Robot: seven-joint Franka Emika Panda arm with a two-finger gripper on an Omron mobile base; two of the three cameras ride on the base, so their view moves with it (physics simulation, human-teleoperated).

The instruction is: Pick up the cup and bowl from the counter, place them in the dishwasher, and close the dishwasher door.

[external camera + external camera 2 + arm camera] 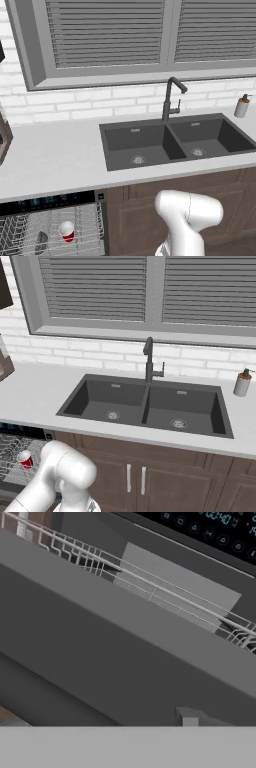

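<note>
We see the dishwasher [50, 225] cut off by the left base view's bottom and left edges. A dark object [41, 242] beside the cup [66, 231] is too small to identify. The arm [55, 481] hides part of the rack [10, 453].

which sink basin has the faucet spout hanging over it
Neither basin clearly. The faucet stands behind the divider, and its spout points forward in line with it; the left basin sits on the dishwasher side.

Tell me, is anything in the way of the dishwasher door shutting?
Possibly the wire rack holding the cup: it lies just above the open dishwasher door, and I cannot tell whether it is pushed fully in.
</note>
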